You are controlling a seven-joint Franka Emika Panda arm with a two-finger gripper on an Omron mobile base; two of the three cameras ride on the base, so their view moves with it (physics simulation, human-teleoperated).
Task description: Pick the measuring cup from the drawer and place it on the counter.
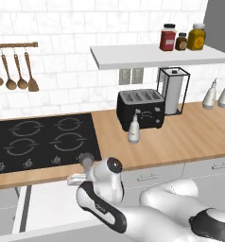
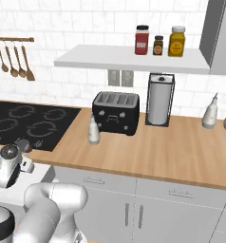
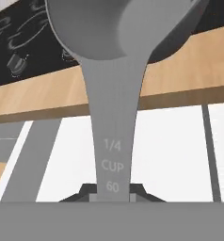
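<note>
Pincer is clamped on the measuring cup's handle; I have it lifted above the open drawer, just in front of the bench edge. Pick done, I judge; setting it on the bench remains.

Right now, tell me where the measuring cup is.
The measuring cup is held by its handle in the tool, raised above the open drawer just before the counter edge near the stovetop.
</note>
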